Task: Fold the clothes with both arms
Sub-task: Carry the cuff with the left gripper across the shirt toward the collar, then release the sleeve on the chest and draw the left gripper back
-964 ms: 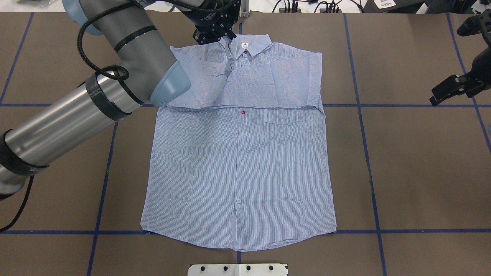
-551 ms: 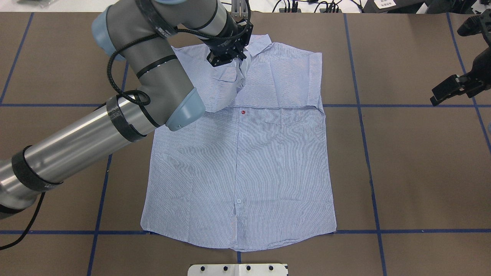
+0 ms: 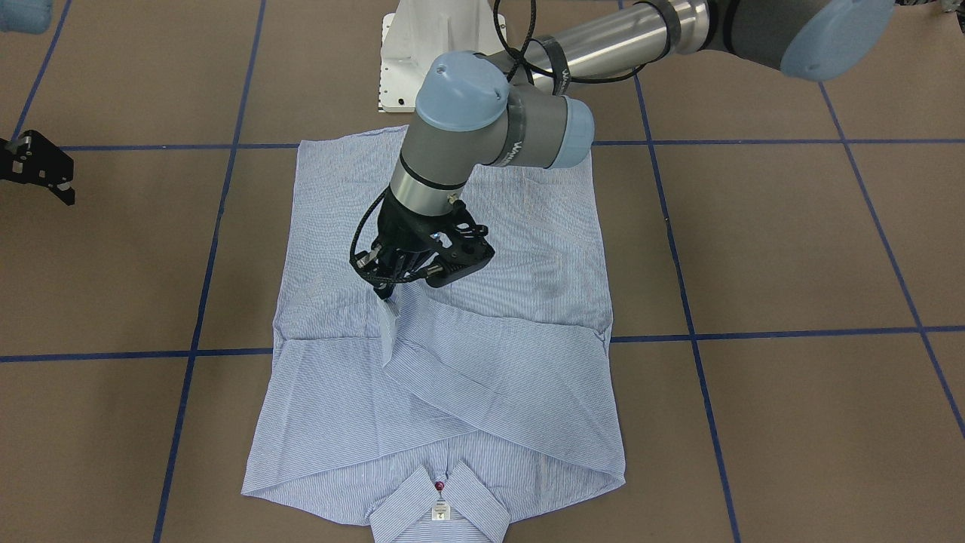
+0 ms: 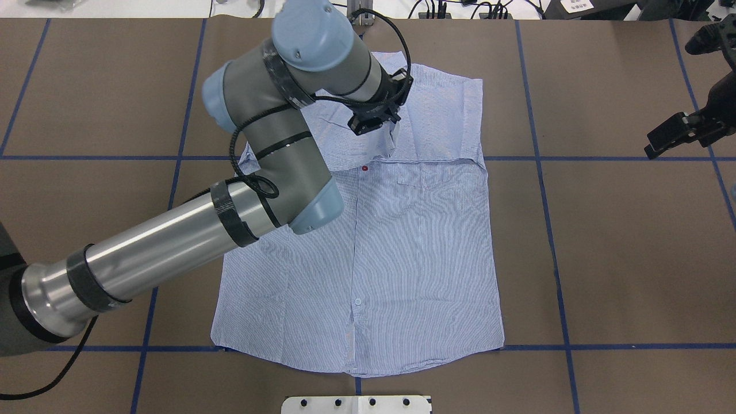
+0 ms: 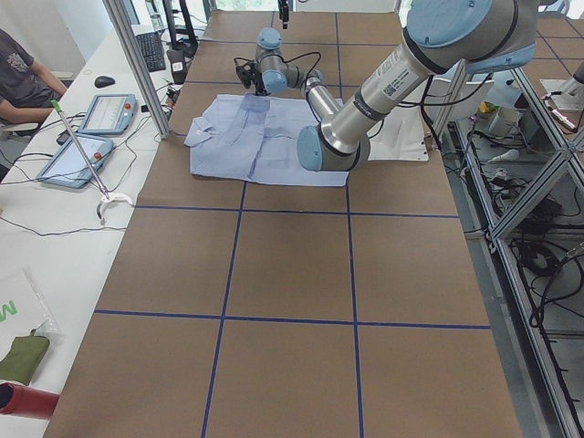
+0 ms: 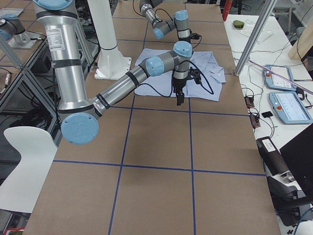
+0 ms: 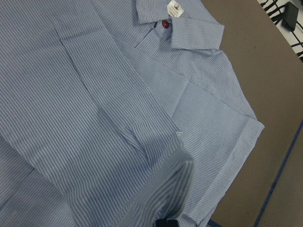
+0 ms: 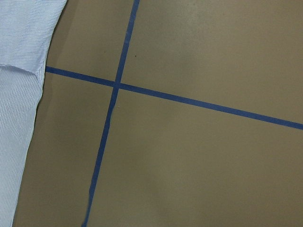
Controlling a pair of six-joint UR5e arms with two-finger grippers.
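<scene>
Left tool (image 3: pixel 387 292) pinches the striped shirt (image 3: pixel 490 392) by its sleeve cuff (image 3: pixel 389 326), held raised over the chest, apparently to fold the sleeve inward.

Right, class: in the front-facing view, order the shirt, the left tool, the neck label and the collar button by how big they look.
1. shirt, by far the largest
2. left tool
3. neck label
4. collar button, only a little smaller than the label; both are tiny here
</scene>
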